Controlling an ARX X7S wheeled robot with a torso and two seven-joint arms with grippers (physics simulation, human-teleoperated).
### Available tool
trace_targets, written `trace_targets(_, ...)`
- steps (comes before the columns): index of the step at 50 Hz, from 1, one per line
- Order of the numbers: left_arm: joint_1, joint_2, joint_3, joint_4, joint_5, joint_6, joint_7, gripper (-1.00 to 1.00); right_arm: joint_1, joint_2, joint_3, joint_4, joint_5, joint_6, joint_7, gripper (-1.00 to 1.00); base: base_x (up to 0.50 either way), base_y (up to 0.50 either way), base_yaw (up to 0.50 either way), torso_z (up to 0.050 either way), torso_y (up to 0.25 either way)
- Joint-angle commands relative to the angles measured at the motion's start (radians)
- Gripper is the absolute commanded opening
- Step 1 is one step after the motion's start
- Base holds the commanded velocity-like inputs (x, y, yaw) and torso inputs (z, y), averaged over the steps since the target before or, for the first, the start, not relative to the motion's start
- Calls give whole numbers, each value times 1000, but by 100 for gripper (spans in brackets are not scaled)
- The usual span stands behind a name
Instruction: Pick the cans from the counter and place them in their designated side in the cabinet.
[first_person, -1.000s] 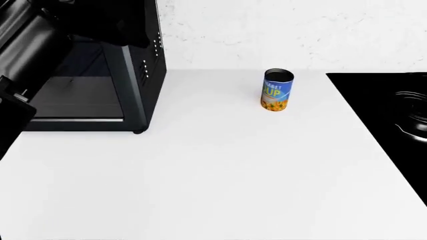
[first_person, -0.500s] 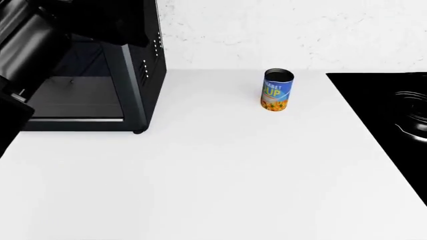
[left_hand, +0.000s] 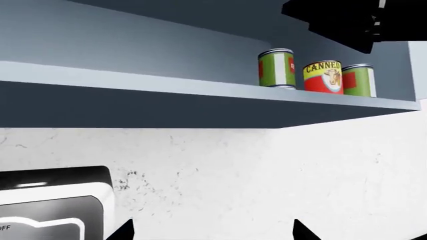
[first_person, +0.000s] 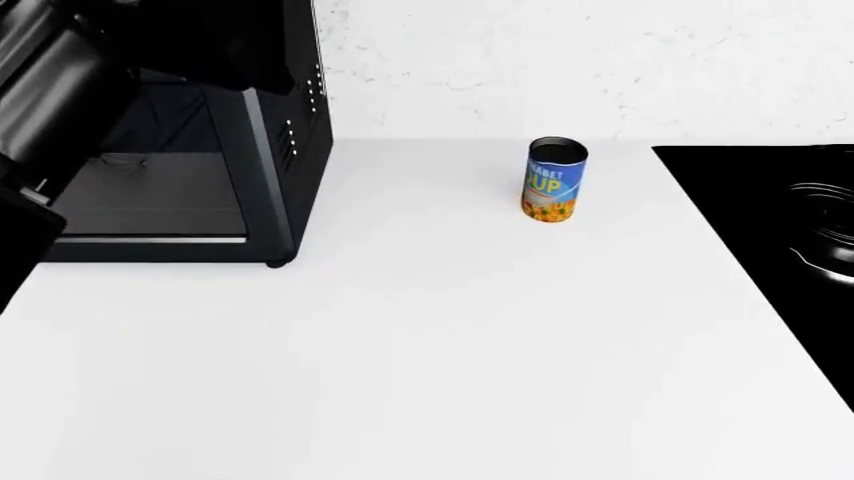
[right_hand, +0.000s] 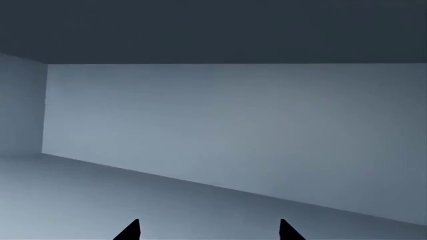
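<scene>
Right of the black cabinet (first_person: 254, 170) stands the blue-and-yellow can (first_person: 553, 180) (upright); both grippers' tips are spread, holding nothing.

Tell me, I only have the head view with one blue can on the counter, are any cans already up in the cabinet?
Observer: Yes. The left wrist view shows three on the cabinet shelf: a green can, a red-and-yellow can and a second green can.
Operator: Are they standing up?
Observer: All three are upright, grouped toward one end of the shelf.
Operator: What does the right wrist see?
Observer: Only a bare grey cabinet interior, with no cans in its view.
Operator: Is either gripper holding anything?
Observer: Nothing shows between the tips of the left gripper or the right gripper.
</scene>
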Motion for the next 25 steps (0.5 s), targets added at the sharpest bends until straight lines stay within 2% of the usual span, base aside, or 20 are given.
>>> trace_targets(1,7,-3,-1,4,-2,6,-2,100,0,0,0,0,0,0,0,100,0,0,0,0,0)
trace_targets(25,-1,-7,9,-3,1,11,1,100,0,0,0,0,0,0,0,100,-53,0,0,0,0)
